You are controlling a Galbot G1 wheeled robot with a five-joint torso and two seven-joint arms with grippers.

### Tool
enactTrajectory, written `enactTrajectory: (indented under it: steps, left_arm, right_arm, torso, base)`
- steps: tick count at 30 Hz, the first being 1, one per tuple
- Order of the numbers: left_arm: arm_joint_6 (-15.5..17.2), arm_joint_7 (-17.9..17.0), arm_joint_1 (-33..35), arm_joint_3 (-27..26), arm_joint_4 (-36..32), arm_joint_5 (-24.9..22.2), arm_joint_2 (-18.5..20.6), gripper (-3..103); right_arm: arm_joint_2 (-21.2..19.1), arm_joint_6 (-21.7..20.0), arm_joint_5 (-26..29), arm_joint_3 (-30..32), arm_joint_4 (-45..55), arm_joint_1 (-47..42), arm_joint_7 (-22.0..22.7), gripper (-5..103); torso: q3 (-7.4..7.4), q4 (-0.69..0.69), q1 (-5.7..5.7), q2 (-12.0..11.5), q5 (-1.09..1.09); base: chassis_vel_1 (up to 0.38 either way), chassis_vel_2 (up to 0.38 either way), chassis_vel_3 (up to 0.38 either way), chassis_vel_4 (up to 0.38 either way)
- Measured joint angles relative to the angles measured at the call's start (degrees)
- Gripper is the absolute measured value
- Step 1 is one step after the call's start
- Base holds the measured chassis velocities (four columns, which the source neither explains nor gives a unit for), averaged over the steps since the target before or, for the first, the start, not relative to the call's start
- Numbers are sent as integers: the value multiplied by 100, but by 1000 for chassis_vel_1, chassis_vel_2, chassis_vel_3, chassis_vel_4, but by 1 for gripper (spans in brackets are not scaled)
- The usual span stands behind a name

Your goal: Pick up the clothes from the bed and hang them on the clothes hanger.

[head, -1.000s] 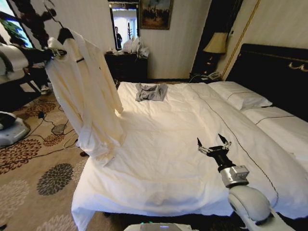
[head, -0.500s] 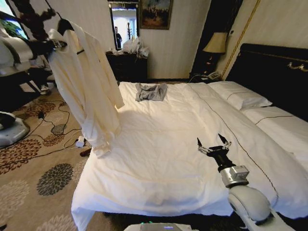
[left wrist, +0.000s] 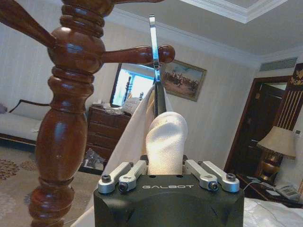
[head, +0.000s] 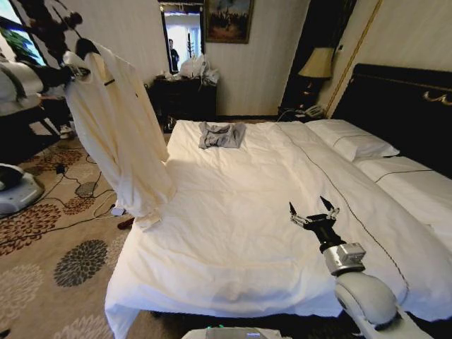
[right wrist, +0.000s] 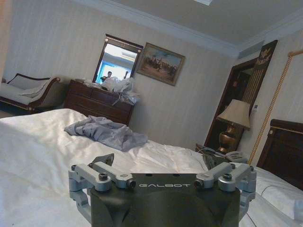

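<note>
The clothes, a cream collared shirt (head: 120,134), hang from the black clothes hanger (head: 86,48) left of the bed (head: 247,219), its lower part still over the mattress's left edge. My left gripper (head: 76,71) is shut on the hanger through the shirt's shoulder, high at the far left. In the left wrist view the left gripper (left wrist: 165,163) pinches the cloth-covered hanger (left wrist: 159,101), and its silver hook (left wrist: 153,45) rises beside a peg of the wooden coat stand (left wrist: 66,109). My right gripper (head: 312,210) hovers open over the bed's near right part, holding nothing; in the right wrist view the right gripper (right wrist: 158,163) shows its fingers spread.
A small grey garment (head: 221,134) lies at the bed's far end, seen also in the right wrist view as the grey garment (right wrist: 106,133). White pillows (head: 351,141) sit against the black headboard (head: 402,106). Cables (head: 78,187) and a round base (head: 18,191) lie on the patterned carpet.
My left arm has carried the hanger and shirt further left toward the coat stand, with the hem still over the mattress edge. The right arm has not moved.
</note>
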Motion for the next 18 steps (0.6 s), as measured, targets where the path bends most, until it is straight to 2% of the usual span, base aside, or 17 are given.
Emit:
enactTrajectory:
  steps: [7,18]
  left_arm:
    - [-1,10,-201,219,239,26,-283,21]
    - [-7,-107,342,-110,-31,13,-43,21]
  right_arm:
    - [0,0,0,0,0,0,0,100]
    - [0,0,0,0,0,0,0,100]
  torso:
    - [0,-4,0,0,1]
    - [0,1,0,0,1]
  base:
    - [0,0,0,0]
    - [0,0,0,0]
